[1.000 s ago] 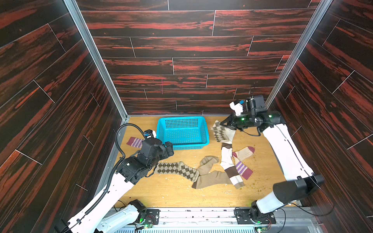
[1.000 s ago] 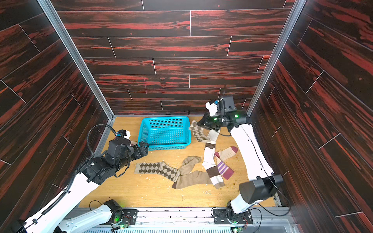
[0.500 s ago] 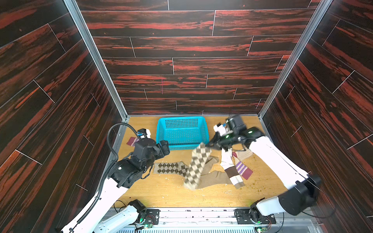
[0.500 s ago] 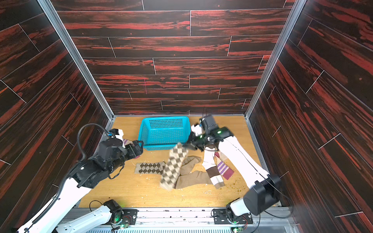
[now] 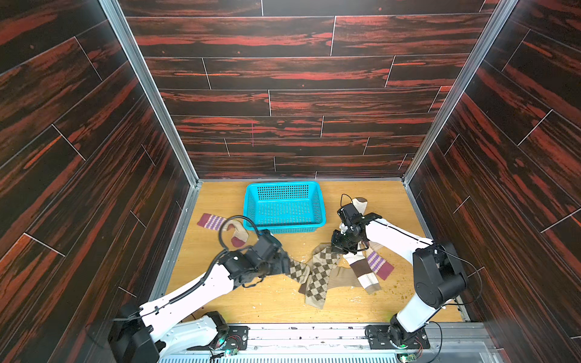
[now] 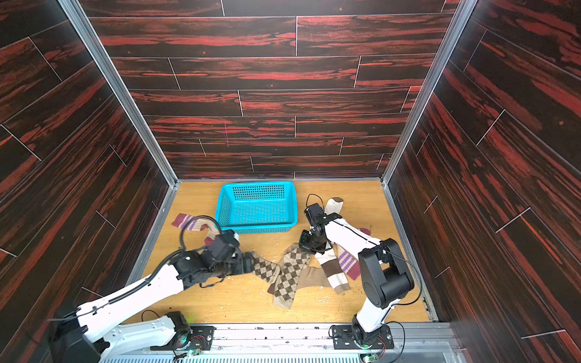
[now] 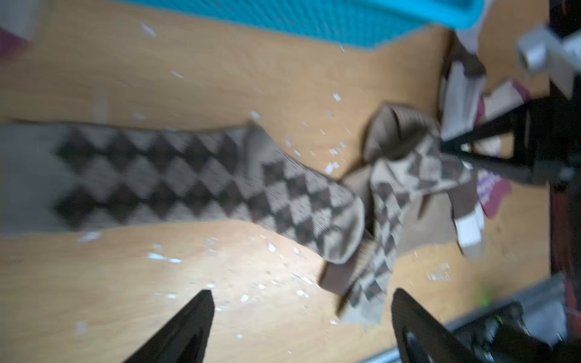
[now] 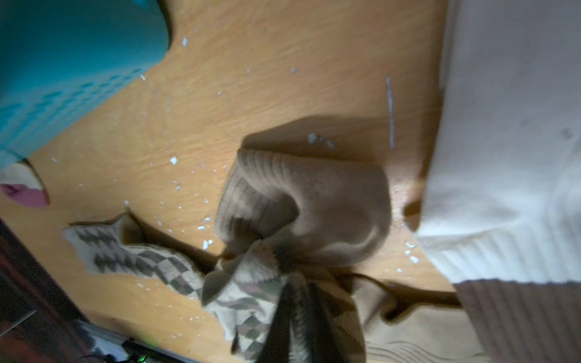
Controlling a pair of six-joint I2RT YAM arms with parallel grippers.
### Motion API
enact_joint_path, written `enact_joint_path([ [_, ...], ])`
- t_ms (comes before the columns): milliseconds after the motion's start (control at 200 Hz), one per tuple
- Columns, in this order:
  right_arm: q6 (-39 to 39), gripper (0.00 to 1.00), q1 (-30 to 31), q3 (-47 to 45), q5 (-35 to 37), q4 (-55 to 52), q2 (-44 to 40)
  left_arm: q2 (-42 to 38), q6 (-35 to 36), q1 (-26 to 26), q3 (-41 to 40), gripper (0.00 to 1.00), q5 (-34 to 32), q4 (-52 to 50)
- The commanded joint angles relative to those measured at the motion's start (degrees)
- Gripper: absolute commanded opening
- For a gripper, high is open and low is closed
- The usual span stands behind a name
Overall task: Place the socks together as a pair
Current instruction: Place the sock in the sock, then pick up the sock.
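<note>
Two tan socks with brown argyle diamonds meet mid-table. One argyle sock (image 5: 297, 270) (image 7: 188, 179) lies flat. The other argyle sock (image 5: 319, 278) (image 6: 289, 279) lies draped across its toe, and my right gripper (image 5: 341, 246) (image 8: 298, 314) is shut on this sock's bunched top end (image 8: 248, 301). My left gripper (image 5: 283, 264) (image 7: 301, 301) moves over the flat sock's middle, open with nothing between its fingers. A plain ribbed tan sock (image 5: 344, 276) (image 8: 308, 201) lies under the draped one.
A white sock with brown bands (image 5: 361, 270) and a cream sock with purple stripes (image 5: 379, 265) lie right of the pile. Another striped sock (image 5: 217, 221) lies at the left wall. A turquoise basket (image 5: 284, 204) stands at the back. White crumbs dot the table.
My right arm swung the argyle sock from the back right down onto the table, across the flat one's toe. My left arm moved right over the flat sock's middle.
</note>
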Motion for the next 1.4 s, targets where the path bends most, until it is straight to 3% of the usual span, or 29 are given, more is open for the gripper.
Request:
enact_joint_path([
  [0, -4.1, 0.32, -0.5, 1.6, 3.4, -1.2, 0.4, 3.0, -1.8, -3.4, 1.6, 0.90, 7.2, 2.1],
  [200, -11.1, 0.51, -5.1, 3.5, 3.3, -5.2, -2.6, 9.3, -11.1, -10.6, -0.7, 0.85, 11.2, 5.6],
  [416, -17.3, 0.53, -7.8, 6.5, 0.5, -7.9, -4.4, 14.5, -25.0, -14.7, -4.3, 0.77, 12.1, 14.9],
  [536, -17.9, 0.61, -7.8, 5.9, -1.2, -6.2, -5.2, 20.8, -30.5, -17.1, -3.3, 0.69, 13.9, 18.5],
  [611, -17.9, 0.66, -7.8, 5.3, -1.9, -5.3, -5.9, 23.8, -31.4, -18.0, -1.5, 0.66, 13.8, 16.4],
  [887, -19.0, 0.67, -7.8, 4.1, -5.6, -2.8, -8.4, 30.0, -34.3, -18.1, -0.1, 0.53, 10.7, 8.0],
  [1002, -19.8, 0.67, -7.8, 4.0, -6.3, -2.8, -9.1, 31.7, -33.8, -17.8, 0.8, 0.37, 8.3, 4.1],
  [1122, -20.3, 0.67, -7.8, 2.5, -8.0, -1.7, -9.8, 32.4, -32.5, -16.6, 2.1, 0.15, 5.3, 0.3],
  [1187, -20.5, 0.67, -7.8, 1.6, -9.6, -0.9, -9.8, 31.4, -31.7, -15.9, 2.3, 0.00, 4.0, -2.2],
  [1393, -20.8, 0.66, -7.8, -0.9, -11.7, -0.4, -9.1, 17.8, -32.8, -13.0, -0.9, 0.00, -0.2, -10.9],
])
